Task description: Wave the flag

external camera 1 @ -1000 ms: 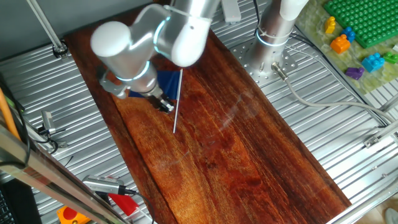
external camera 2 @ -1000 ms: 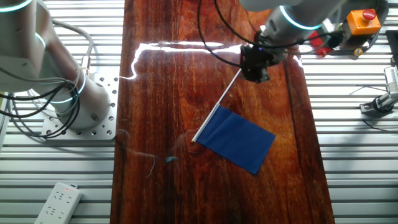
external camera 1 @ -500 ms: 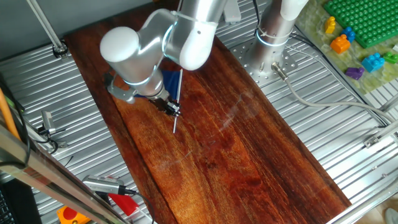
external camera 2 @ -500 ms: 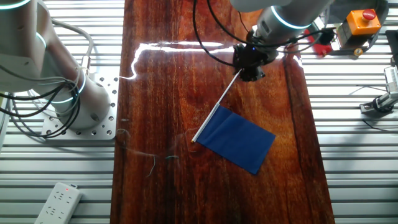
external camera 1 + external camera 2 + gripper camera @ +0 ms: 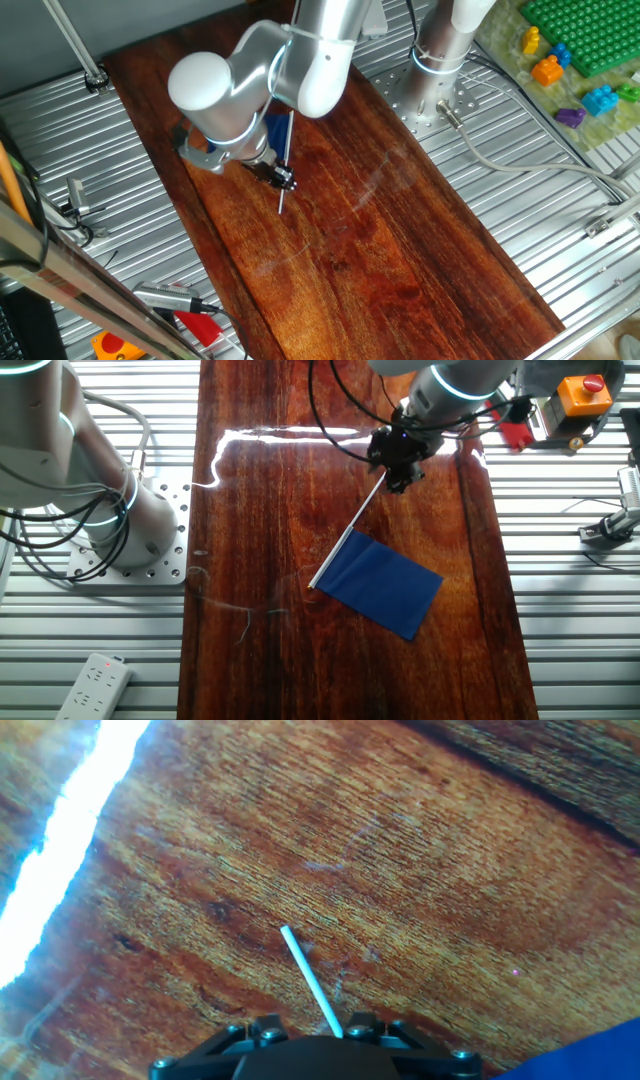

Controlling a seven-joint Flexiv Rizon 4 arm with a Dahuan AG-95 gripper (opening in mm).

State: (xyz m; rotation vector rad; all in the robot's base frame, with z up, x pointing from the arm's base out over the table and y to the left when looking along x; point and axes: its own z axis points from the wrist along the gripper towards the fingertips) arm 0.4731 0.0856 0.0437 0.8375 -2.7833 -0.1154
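The flag lies flat on the wooden table (image 5: pixel 260 480). Its dark blue cloth (image 5: pixel 385 585) is at the near end and its thin white stick (image 5: pixel 350 530) runs up to the right. My gripper (image 5: pixel 394 463) hangs over the stick's free end. In the hand view the stick (image 5: pixel 305 970) runs out from between the black fingers (image 5: pixel 255 1032), closer to the right one, and the jaws stand apart around it. A corner of the cloth (image 5: pixel 590 1055) shows at the bottom right. In the one fixed view my arm hides most of the cloth (image 5: pixel 270 135); the stick tip (image 5: pixel 281 203) sticks out below the gripper (image 5: pixel 281 180).
A second arm's base (image 5: pixel 120 510) stands on the metal surface to the left of the board, and also shows in the one fixed view (image 5: pixel 435 60). A power strip (image 5: pixel 90 680), an orange box with a red button (image 5: pixel 580 395) and a green brick plate with toy bricks (image 5: pixel 580 30) lie off the board.
My gripper has slid a little along the board toward the stick's free end. The flag has not moved.
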